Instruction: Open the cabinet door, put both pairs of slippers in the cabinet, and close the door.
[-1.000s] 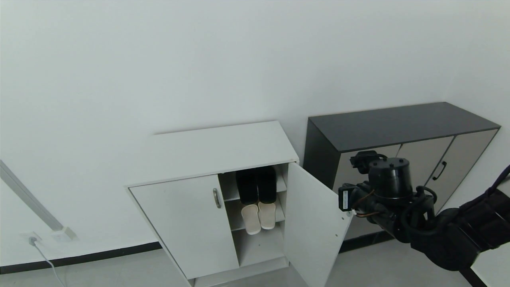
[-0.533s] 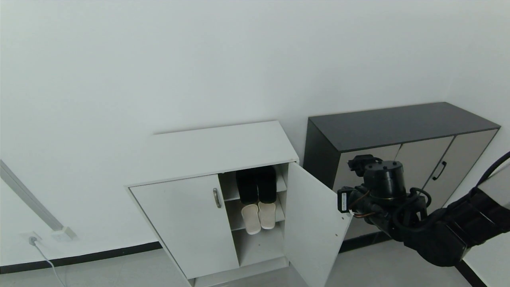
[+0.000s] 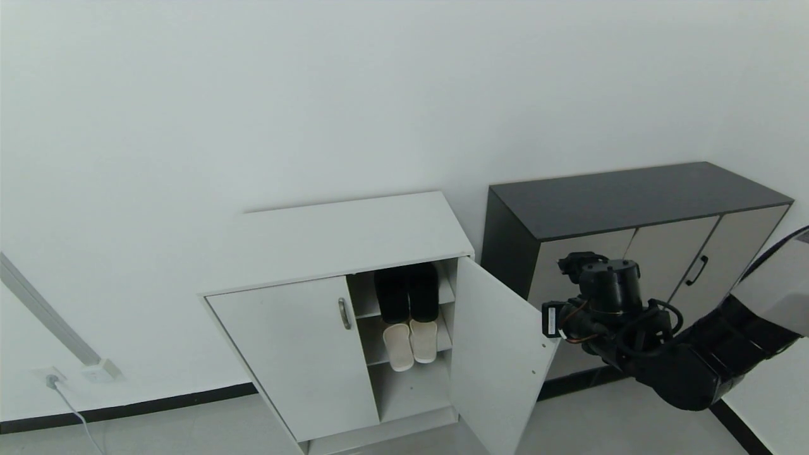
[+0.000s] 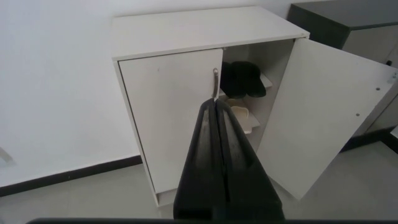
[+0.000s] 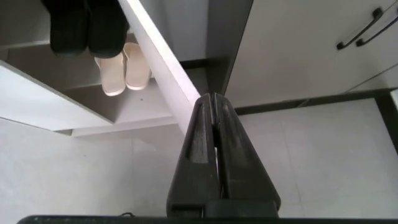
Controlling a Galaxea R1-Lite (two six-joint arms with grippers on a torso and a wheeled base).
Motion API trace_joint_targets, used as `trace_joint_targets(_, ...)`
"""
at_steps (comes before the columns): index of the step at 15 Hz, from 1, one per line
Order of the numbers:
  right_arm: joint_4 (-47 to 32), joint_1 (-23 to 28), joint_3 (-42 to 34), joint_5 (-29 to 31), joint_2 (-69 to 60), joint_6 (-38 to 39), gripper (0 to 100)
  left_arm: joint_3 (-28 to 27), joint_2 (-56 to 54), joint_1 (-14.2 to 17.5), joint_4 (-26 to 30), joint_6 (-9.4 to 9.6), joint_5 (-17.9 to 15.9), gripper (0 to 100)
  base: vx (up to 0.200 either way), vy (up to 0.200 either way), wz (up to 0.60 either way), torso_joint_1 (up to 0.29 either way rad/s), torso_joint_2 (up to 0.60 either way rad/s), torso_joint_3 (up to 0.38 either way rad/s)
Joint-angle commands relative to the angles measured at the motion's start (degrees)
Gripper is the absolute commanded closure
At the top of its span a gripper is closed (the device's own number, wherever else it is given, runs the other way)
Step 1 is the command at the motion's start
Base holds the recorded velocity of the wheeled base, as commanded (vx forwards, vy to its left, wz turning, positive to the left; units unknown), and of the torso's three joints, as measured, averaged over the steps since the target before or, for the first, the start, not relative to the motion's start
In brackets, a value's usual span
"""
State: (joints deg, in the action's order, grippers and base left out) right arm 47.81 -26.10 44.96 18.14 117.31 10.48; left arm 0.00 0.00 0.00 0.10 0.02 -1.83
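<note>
Our right gripper (image 5: 214, 99), fingers together, sits just right of the open cabinet door (image 3: 499, 354), so we'd shove it left.

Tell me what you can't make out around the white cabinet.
- Head view: closed left door hides the white cabinet's left half.
- Head view: its top covers the black slippers' toes.
- Right wrist view: right gripper's contact with the open door, blocked by its fingers.
</note>
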Motion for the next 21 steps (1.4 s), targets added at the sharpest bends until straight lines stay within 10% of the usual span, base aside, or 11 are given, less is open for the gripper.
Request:
trace_joint_targets(1, 3.25, 0.26, 0.30, -0.03, 3.98, 0.15, 100, 0.00, 0.00, 0.00, -0.01, -0.02, 0.07, 100, 0.000, 0.000, 0.00, 0.000, 0.00, 0.000)
trace_joint_targets(11, 11.16, 2.19, 1.10, -0.83, 10.83, -0.29, 100, -0.09, 0.00, 0.00, -0.01, -0.02, -0.02, 100, 0.000, 0.000, 0.00, 0.000, 0.00, 0.000)
trace_joint_targets(21, 11.16, -13.98, -6.90, -0.83, 1.69, 2.52, 100, 0.00, 0.00, 0.00, -0.01, -0.02, -0.02, 100, 0.000, 0.000, 0.00, 0.000, 0.00, 0.000)
